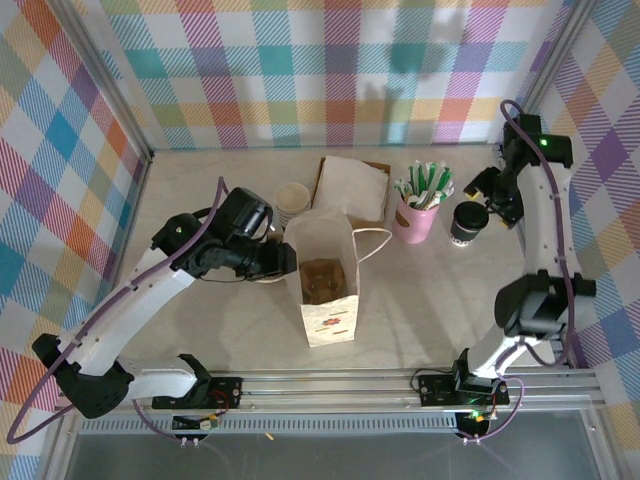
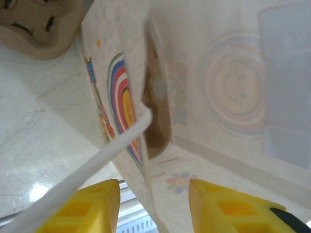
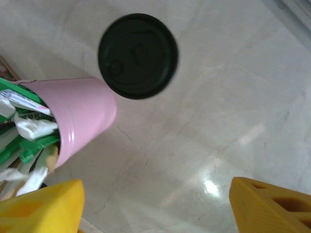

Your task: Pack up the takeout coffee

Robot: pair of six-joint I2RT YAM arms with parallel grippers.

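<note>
Pale table (image 1: 420,300); takeout coffee (image 1: 468,222) upright, lid up; right hand (image 3: 155,194) spread; left hand (image 2: 153,194) spread astride bag (image 1: 328,322).

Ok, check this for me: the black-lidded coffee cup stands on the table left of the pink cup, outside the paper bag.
Wrong side. The top external view shows the coffee cup right of the pink cup, on the table, outside the paper bag.

Side wall of takeout coffee (image 3: 138,56) hidden from above; pink cup (image 3: 82,116) cropped at left edge
</note>
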